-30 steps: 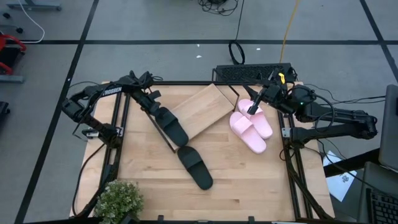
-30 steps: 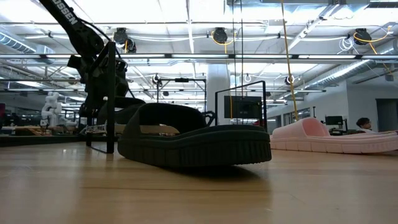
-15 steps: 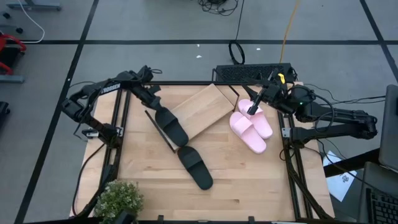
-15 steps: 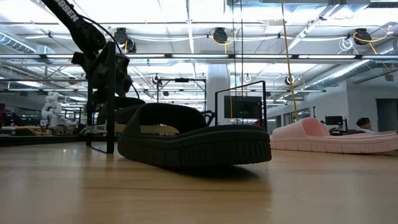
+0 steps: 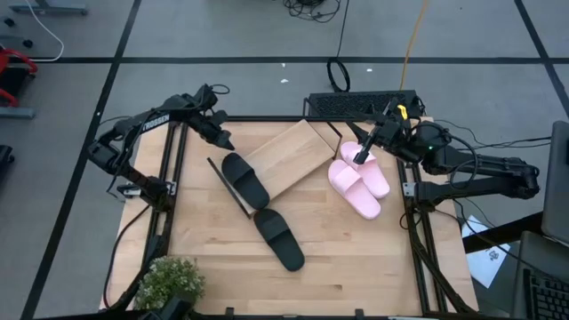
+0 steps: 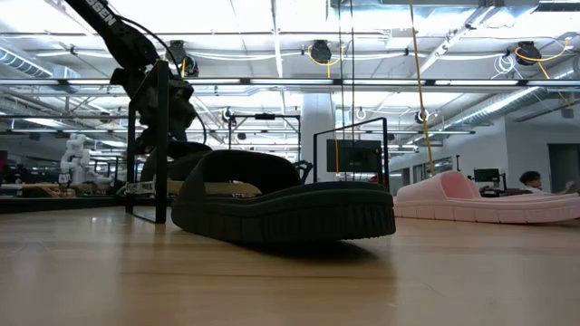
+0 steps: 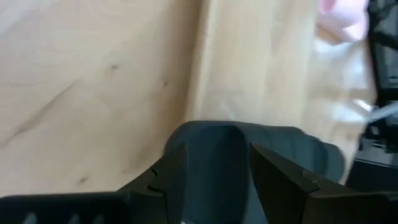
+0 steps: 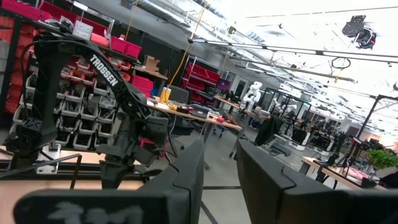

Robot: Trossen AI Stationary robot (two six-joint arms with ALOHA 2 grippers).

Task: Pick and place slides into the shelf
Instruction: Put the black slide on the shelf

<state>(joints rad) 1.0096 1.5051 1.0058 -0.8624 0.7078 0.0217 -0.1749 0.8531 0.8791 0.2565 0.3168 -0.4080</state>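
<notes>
Two black slides (image 5: 244, 179), two pink slides (image 5: 359, 180)

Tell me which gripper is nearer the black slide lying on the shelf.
Left. The left gripper hangs open just beyond the heel end of that black slide, apart from it. The right gripper waits across the shelf, over the pink slides.

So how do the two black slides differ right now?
The black slide on the shelf rests on the wooden board of the shelf, at its left end; the black slide on the tabletop lies nearer the front edge, off the shelf. The first lies close to the open left tool; the second lies well clear of it. Both are matte black, with wide straps.
</notes>
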